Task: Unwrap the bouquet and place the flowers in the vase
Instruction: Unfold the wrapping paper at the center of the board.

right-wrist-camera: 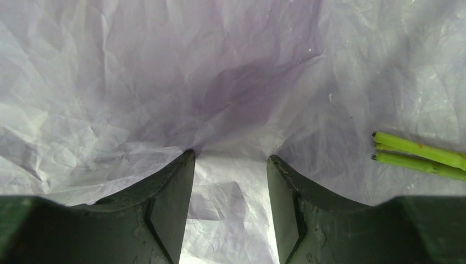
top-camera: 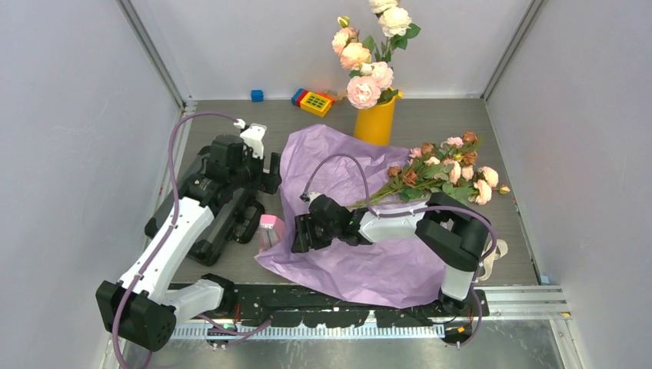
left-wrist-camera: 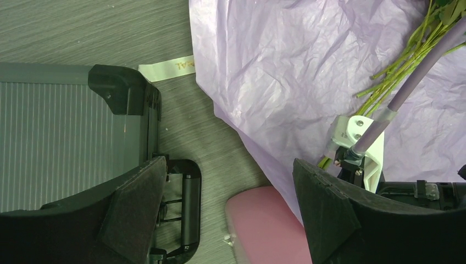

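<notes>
My right tool [right-wrist-camera: 231, 158] is released, jaws apart, tips pressing the lilac wrapping paper [top-camera: 350, 269] spread flat on the bench [top-camera: 442, 121]. The flowers [top-camera: 442, 171] lie along the paper's far right edge, with their stem ends [right-wrist-camera: 417, 154] just right of that tool. My left tool [left-wrist-camera: 228, 165] hangs released and wide beside the paper. The vase [top-camera: 374, 123] stands upright behind, holding big pale roses [top-camera: 363, 61].
</notes>
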Tool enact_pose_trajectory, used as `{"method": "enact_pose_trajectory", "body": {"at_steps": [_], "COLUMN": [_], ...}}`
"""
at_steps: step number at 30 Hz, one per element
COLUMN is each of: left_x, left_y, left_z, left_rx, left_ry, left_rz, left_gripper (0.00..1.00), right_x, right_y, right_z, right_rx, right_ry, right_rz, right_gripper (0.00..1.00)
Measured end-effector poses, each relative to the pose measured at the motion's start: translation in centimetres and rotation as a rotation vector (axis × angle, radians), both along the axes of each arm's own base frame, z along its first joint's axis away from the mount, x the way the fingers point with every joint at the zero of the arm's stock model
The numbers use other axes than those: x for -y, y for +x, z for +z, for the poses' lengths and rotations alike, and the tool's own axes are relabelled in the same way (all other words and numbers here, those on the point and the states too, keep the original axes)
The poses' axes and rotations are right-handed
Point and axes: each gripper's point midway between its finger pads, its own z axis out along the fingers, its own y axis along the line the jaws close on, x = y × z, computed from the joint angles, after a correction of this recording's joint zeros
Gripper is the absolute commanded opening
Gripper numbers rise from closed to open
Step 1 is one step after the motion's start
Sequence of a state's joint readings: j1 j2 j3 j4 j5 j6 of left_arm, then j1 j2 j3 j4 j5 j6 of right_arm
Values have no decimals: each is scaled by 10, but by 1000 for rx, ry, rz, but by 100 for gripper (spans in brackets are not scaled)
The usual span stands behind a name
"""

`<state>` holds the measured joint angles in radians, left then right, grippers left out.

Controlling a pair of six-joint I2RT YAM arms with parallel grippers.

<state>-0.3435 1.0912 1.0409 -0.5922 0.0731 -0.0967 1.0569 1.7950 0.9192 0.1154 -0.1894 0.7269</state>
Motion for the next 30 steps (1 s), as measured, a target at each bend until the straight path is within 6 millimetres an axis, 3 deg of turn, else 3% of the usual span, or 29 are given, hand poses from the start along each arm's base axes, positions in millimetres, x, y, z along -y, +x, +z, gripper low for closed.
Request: {"method": "enact_pose_trajectory", "body": {"at_steps": [7,13,19,23,25,30], "left_x": [0,6,12,18,23,48], "left_y": [0,-2,-4,-7,-10,-23], "left_z": [0,1,0,-1,-2,-2], "left_rx": [0,-3,-6,-4,-5,-12], "left_ry": [0,-19,-32,-26,-25,-43], "left_rz": [0,-27,-60,-92,-116,-199], "left_gripper": [87,87,86,87,86,86], "right_x": [-5,-4,17,34,41,68], "right_y": [4,8,11,12,14,20], "right_z": [-1,1,7,32,55,95], "right_rx": [12,39,71,110,147,228], "right_ry": [-14,-29,-77,-85,-68,-60], "right_rz": [1,-23,-68,-100,-122,-192], "right_gripper": [57,64,69,73,74,76]}}
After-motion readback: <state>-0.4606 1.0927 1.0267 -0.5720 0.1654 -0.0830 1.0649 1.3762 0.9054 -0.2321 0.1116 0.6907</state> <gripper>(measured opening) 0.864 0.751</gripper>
